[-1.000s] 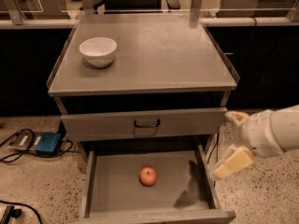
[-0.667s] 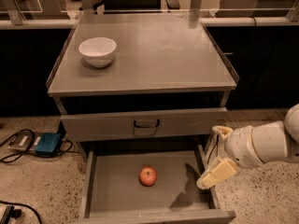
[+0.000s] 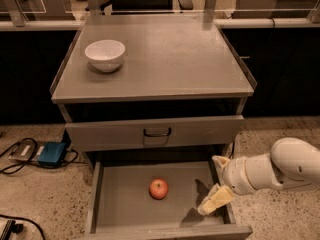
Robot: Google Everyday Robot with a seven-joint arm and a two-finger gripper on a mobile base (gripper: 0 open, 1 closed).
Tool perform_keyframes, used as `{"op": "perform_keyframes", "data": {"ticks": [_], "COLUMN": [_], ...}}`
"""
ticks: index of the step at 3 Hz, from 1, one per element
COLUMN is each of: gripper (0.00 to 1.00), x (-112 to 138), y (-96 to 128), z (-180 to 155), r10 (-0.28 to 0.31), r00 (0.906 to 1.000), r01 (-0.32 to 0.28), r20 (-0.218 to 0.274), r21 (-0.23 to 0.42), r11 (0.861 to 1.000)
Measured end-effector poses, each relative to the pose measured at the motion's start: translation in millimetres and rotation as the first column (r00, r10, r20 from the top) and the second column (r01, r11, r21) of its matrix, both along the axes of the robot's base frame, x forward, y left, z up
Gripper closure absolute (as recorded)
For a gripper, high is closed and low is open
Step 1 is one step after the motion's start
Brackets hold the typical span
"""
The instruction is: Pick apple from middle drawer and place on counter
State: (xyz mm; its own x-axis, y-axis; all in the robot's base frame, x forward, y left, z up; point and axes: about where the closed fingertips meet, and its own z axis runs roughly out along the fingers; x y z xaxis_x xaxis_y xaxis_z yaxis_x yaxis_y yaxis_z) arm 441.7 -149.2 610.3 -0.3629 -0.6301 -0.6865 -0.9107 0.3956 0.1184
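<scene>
Apple (image 3: 158, 189) lying on the floor of the pulled-out middle drawer (image 3: 125, 201), lower centre of frame, with the gripper (image 3: 210, 184) at the drawer's right wall, fingers spread and empty, and the counter (image 3: 170, 59) above bearing a white bowl (image 3: 105, 54).

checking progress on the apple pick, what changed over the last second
The gripper moved left and down, from beside the cabinet to over the right end of the open middle drawer. It is open and has taken hold of nothing. The apple on the drawer floor and the white bowl on the counter stayed where they were.
</scene>
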Motion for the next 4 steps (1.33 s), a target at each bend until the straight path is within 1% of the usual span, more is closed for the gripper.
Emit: {"op": "perform_keyframes", "data": {"ticks": [1,2,3,4], "gripper": [0.00,0.00,0.00,0.00], "x": [22.2,38.4,49.5,50.9], "y": [13.7,22.8,28.1,28.4], "z": [-50.0,-67.5,-71.1,-71.5], "r10": [0.029,0.044,0.013,0.009], "r00": [0.9996,0.9989,0.9992,0.9991], "r01": [-0.029,-0.044,-0.011,-0.007], "r20": [-0.008,0.017,0.038,0.041], "r21": [-0.008,-0.027,-0.036,-0.037], "r11": [1.000,0.999,0.999,0.999]}}
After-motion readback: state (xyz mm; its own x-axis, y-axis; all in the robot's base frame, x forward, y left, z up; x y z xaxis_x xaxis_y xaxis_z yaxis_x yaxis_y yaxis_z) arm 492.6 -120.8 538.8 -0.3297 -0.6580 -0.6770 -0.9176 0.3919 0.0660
